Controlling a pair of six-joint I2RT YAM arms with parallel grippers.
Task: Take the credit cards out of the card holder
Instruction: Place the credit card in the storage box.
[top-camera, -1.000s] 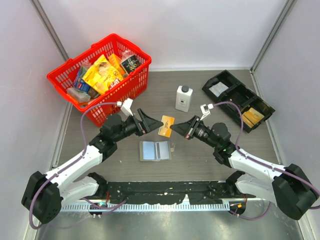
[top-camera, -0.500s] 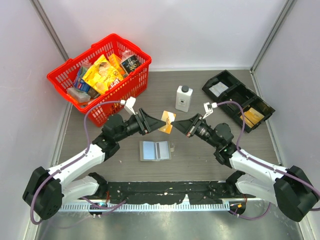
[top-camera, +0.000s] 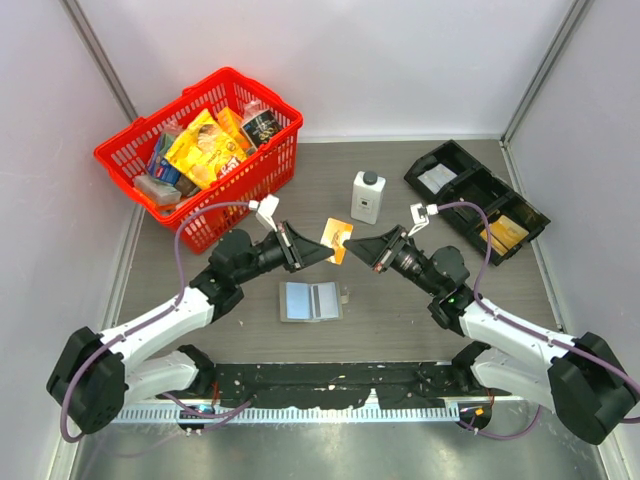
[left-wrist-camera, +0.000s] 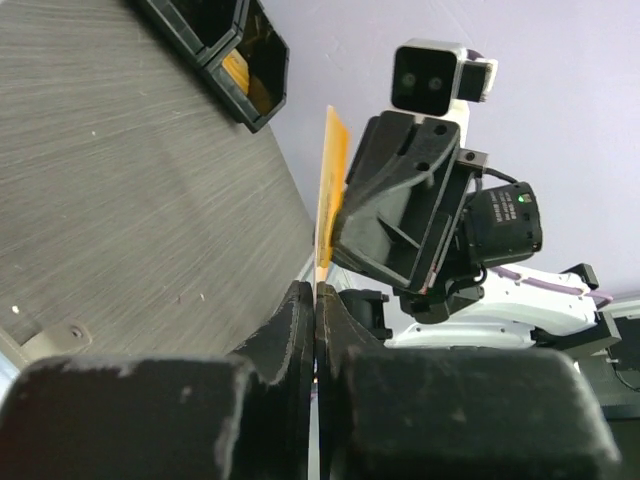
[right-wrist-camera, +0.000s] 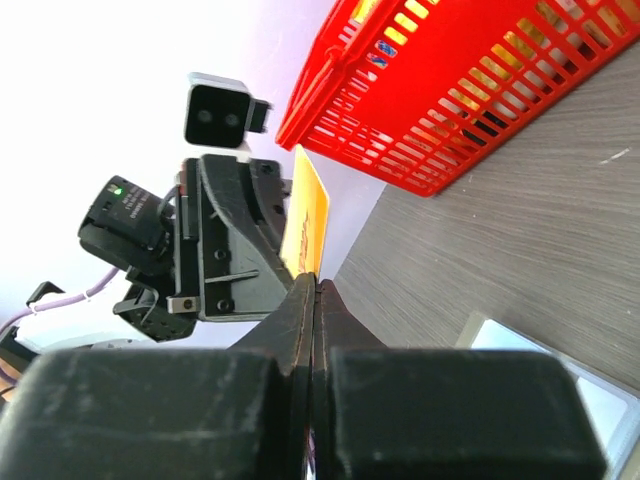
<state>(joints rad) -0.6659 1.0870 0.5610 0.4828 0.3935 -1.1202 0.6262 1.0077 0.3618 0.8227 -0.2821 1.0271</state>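
An open card holder with light blue and pale grey insides lies on the grey bench (top-camera: 400, 310), well to the near side of the white plastic bottle (top-camera: 367, 197). Between it and the bottle, the left hand (top-camera: 325, 250) and right hand (top-camera: 352, 247) each pinch a thin orange card (top-camera: 338, 237) from opposite sides, above the bench.

The left arm (top-camera: 160, 325) rises from its base at 7 o'clock and bends at the elbow, its wrist pointing toward 3 o'clock. The right arm (top-camera: 510, 335) rises from 5 o'clock, its wrist pointing toward 10 o'clock. The two grippers meet almost tip to tip, held off the table. The left gripper (top-camera: 322, 251) pinches one edge of a thin orange card (top-camera: 338, 238), and the right gripper (top-camera: 352, 248) is clamped on the opposite edge.
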